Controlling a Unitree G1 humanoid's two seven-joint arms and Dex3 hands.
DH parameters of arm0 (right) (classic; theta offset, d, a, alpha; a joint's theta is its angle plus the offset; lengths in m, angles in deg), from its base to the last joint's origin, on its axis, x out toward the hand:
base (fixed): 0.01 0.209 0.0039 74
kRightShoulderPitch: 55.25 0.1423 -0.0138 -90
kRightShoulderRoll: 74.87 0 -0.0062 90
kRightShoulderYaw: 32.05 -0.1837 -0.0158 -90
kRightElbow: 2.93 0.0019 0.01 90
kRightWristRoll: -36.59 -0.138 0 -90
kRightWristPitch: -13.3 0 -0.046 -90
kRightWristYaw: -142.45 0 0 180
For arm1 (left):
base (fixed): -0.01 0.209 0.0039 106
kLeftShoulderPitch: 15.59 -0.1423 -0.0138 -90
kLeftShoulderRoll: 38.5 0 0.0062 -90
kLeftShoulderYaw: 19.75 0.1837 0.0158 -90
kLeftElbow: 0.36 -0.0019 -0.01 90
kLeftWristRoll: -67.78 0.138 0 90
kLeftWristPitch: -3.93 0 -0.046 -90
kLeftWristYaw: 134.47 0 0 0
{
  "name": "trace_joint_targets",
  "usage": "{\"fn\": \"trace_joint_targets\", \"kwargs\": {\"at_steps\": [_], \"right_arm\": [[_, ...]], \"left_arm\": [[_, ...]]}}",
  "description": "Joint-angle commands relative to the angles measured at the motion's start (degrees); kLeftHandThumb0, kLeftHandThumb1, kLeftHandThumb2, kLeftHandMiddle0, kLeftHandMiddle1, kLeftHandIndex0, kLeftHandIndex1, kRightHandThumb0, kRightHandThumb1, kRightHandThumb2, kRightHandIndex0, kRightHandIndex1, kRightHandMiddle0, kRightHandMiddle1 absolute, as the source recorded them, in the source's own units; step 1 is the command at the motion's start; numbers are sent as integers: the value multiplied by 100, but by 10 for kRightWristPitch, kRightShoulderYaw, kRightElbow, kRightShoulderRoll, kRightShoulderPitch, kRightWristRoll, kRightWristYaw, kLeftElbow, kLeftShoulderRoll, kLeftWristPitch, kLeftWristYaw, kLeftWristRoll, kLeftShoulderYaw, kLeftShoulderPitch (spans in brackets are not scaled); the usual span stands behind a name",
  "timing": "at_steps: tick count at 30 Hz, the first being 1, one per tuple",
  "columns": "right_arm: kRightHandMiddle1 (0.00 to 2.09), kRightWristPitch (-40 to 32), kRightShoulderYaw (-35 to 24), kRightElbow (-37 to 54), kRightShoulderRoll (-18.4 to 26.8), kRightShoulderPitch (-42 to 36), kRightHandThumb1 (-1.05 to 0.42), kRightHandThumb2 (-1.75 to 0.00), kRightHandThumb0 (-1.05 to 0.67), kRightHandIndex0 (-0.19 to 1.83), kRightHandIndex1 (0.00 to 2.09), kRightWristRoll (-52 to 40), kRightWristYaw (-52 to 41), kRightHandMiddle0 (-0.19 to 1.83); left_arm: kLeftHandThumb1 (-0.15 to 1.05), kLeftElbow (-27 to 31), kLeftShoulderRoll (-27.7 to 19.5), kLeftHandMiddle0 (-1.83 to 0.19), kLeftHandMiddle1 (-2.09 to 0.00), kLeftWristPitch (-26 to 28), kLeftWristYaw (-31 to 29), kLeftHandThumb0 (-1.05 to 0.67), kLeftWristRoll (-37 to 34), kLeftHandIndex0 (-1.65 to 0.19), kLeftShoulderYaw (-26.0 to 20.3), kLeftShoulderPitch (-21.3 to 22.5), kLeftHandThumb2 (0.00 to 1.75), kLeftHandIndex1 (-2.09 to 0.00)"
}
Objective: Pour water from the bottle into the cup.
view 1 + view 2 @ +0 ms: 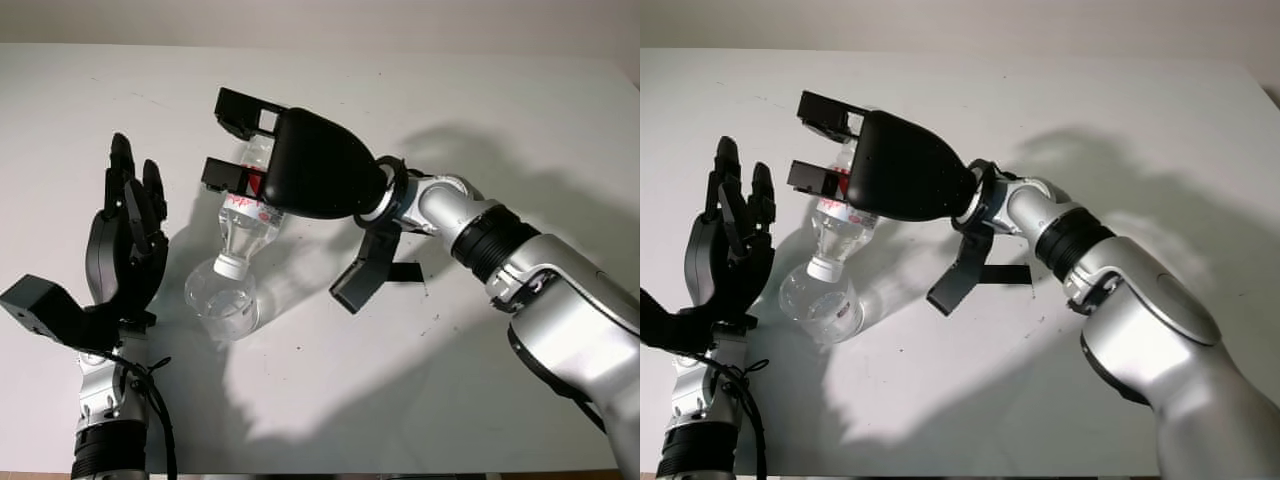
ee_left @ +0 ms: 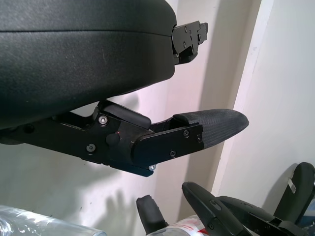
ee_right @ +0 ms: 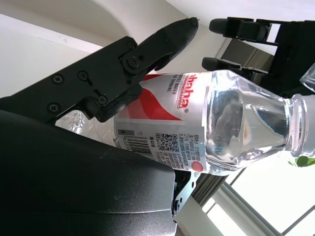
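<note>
A clear water bottle [image 3: 216, 132] with a red and white label is gripped by the right hand [image 3: 98, 147], one black finger [image 3: 142, 59] laid across the label

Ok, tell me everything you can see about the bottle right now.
The bottle is clear plastic with a red and white printed label bearing a barcode and QR code. The right hand grips it around the labelled body, tilted with its neck down toward the clear cup on the white table. Its white cap sits at the cup's rim. Water fills its shoulder. The left hand, open, stands beside the cup.
</note>
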Motion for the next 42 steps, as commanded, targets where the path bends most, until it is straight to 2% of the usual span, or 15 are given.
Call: {"fn": "trace_joint_targets", "kwargs": {"at_steps": [1,5,7,10,11,12,14,17,19,22,25,29,32,37,42], "right_arm": [[126,3,-2,15,3,13,-95,-6,-50,110,209,-5,3,61],[127,15,-16,4,-4,6,-93,-5,-51,111,209,-32,0,62],[134,27,-32,-16,-12,0,-94,-5,-51,116,209,-64,-6,73],[164,59,-55,-38,-18,-7,-99,-6,-49,119,209,-117,-38,77],[184,83,-74,-48,-21,-12,-101,-6,-47,120,209,-154,-62,78],[199,100,-87,-55,-23,-16,-103,-13,-44,122,209,-180,-81,97],[207,123,-120,-69,-31,-28,-104,-19,-42,124,209,-236,-112,112],[209,175,-188,-85,-45,-55,-105,-28,-40,129,209,-369,-243,118],[209,172,-256,-75,-66,-89,-105,-33,-39,130,209,-523,-412,108],[209,110,-334,-29,-90,-135,-105,-38,-37,128,209,-702,-596,100],[209,31,-377,26,-91,-169,-105,-40,-38,121,209,-780,-691,99],[209,-140,-426,146,-82,-224,-105,-41,-38,112,209,-857,-795,88],[209,-244,-455,233,-70,-268,-105,-42,-37,107,209,-896,-847,78],[209,-326,-490,317,-54,-329,-105,-38,-41,103,209,-909,-875,72],[209,-368,-517,399,-45,-384,-105,-38,-40,112,209,-906,-871,78]], "left_arm": [[105,-9,10,19,0,-8,-2,-75,2,19,3,-18,63,0],[105,-11,8,19,0,-10,-2,-75,4,19,3,-17,64,0],[105,-11,8,19,0,-9,-3,-75,3,19,2,-18,63,0],[105,-11,7,19,0,-8,-6,-75,-1,19,1,-18,63,0],[105,-11,7,19,0,-8,-7,-75,-1,19,0,-18,63,0],[105,-12,7,19,0,-8,-7,-75,-1,19,0,-18,63,0],[105,-10,7,19,0,-7,-7,-75,-2,19,-1,-19,63,0],[105,-8,8,19,0,-4,-10,-75,-7,19,-3,-21,63,0],[105,-9,6,19,0,-5,-14,-74,-9,19,-3,-21,63,0],[105,-8,6,19,0,-5,-14,-74,-9,19,-2,-22,64,0],[105,-3,8,19,0,-2,-9,-75,-7,19,0,-25,64,0],[105,0,9,19,0,1,-8,-75,-6,19,1,-27,64,0],[105,2,10,19,0,1,-7,-75,-6,19,2,-29,64,0],[105,8,12,19,0,3,-1,-75,-2,19,4,-34,64,0],[105,2,8,19,0,0,-4,-75,-2,19,5,-31,64,0]]}}
